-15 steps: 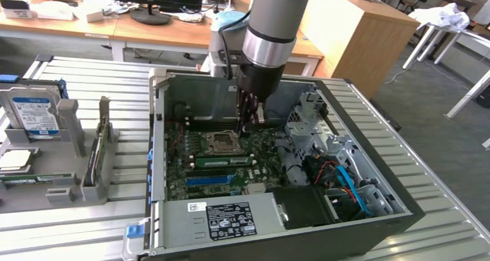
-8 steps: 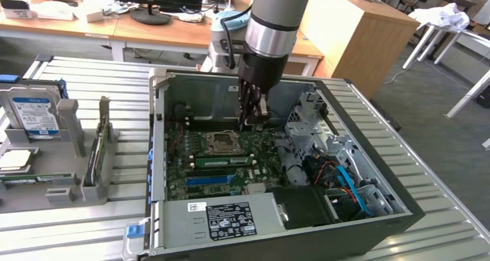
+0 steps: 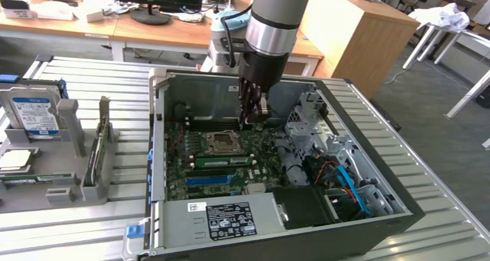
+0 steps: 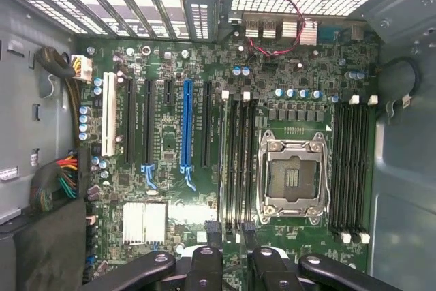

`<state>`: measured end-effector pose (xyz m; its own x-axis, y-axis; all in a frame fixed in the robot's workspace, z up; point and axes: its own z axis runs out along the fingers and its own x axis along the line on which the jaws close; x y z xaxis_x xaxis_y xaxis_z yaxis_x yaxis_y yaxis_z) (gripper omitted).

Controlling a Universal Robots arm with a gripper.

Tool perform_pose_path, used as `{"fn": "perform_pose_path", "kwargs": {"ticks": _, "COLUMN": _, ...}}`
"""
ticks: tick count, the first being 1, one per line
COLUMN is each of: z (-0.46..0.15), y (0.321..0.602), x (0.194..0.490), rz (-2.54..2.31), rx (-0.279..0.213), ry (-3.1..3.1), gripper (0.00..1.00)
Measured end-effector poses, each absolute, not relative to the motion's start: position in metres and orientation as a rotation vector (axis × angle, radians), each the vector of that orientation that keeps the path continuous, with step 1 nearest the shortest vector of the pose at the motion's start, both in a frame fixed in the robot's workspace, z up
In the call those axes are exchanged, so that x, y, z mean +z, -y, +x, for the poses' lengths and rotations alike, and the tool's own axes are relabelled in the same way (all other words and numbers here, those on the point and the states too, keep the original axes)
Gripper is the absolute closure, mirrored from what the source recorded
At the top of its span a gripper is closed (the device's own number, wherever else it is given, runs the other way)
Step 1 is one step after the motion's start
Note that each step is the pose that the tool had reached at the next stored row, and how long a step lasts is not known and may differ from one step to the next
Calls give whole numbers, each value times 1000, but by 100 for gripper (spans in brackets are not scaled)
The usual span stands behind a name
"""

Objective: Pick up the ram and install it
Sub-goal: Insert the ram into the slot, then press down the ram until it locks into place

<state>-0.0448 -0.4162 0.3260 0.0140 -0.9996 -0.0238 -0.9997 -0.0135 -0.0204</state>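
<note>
Exterior view first: the arm reaches straight down into the open computer case (image 3: 201,94), which lies on the slatted metal surface (image 3: 92,71). The claw (image 3: 253,122) hangs over the motherboard, just above the far edge of the CPU socket (image 3: 222,140). Its dark fingers point down at the board, and from here I see nothing green between them.

The ram (image 3: 222,160) is right beside the socket on the near side. It is a green stick with a pale label, lying along the memory slots between the socket and the blue slot strip (image 3: 208,180). I can't tell whether its end clips are latched. The labelled power supply (image 3: 229,218) is beyond the blue strip, at the near end of the case. Well away from the socket, to the exterior view's left and outside the case, a grey holder (image 3: 69,175) props up a hard drive (image 3: 34,115).

Wrist view now, looking straight down at the board: the claw (image 4: 230,236) is open, its two fingers (image 4: 212,240) standing apart and empty. They straddle the end of the dark memory slots that run alongside the socket (image 4: 293,175). The blue strip (image 4: 186,124) lies on the far side of those slots from the socket. A second bank of slots flanks the socket's other side.
</note>
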Motion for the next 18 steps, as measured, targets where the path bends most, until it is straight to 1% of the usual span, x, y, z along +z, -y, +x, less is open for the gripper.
{"fn": "perform_pose_path", "kwargs": {"ticks": 7, "z": -43, "y": 416, "x": 330, "rz": -2225, "rx": 29, "ry": -2196, "gripper": 75}}
{"fn": "perform_pose_path", "kwargs": {"ticks": 18, "z": -43, "y": 416, "x": 335, "rz": -2226, "rx": 31, "ry": -2197, "gripper": 75}}
